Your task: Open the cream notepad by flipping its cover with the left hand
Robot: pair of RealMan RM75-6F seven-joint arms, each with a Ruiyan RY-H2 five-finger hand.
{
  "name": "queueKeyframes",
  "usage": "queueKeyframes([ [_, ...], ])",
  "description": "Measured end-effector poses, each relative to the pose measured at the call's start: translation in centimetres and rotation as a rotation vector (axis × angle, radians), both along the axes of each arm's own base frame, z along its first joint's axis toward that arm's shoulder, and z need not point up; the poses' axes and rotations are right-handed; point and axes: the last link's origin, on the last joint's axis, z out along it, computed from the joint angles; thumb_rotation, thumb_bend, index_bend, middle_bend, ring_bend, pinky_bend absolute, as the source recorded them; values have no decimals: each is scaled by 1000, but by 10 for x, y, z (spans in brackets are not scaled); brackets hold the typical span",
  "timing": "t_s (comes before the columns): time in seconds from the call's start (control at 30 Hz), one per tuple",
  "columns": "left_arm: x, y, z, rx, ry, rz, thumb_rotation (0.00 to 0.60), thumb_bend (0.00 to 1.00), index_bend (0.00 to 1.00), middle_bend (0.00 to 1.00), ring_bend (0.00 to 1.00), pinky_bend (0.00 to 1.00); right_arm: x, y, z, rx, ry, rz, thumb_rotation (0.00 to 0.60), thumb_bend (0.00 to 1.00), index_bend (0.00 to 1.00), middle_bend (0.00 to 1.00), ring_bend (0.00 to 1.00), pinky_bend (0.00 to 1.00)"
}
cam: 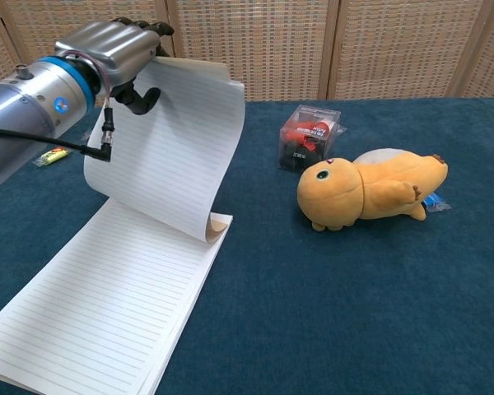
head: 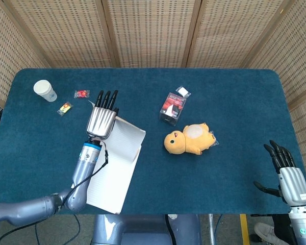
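The cream notepad (head: 112,173) lies near the table's front left, and its lined page (cam: 107,296) is exposed in the chest view. Its cover sheet (cam: 181,156) stands lifted and curls over at the spine side. My left hand (head: 102,118) is at the sheet's top edge. In the chest view the left hand (cam: 107,45) holds that edge, thumb in front of the sheet and fingers over the top. My right hand (head: 287,172) hangs at the table's front right edge, fingers apart, holding nothing.
A yellow plush toy (head: 189,139) lies mid-table, with a clear box holding a red item (head: 172,107) just behind it and a small packet (head: 183,92) beyond. A paper cup (head: 45,90) and two candy wrappers (head: 82,93) (head: 65,107) sit at the back left.
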Motion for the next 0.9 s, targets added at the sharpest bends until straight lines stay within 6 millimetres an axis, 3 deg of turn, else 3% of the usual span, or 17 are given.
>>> queueKeyframes([
  [0.3, 24, 33, -9, 47, -20, -13, 600, 575, 804, 0, 0, 0, -5, -5, 1, -6, -4, -22, 600, 0, 9, 0, 0, 0],
  [0.7, 35, 61, -12, 129, -40, -32, 600, 554, 774, 0, 0, 0, -8, -8, 1, -3, -3, -32, 600, 0, 9, 0, 0, 0],
  [0.77, 34, 62, -14, 136, -23, -42, 600, 517, 661, 0, 0, 0, -7, -9, 1, -5, -4, -31, 600, 0, 9, 0, 0, 0],
  [0.9, 29, 62, -25, 126, 28, -55, 600, 321, 158, 0, 0, 0, -7, -8, 2, -10, -4, -28, 600, 0, 9, 0, 0, 0],
])
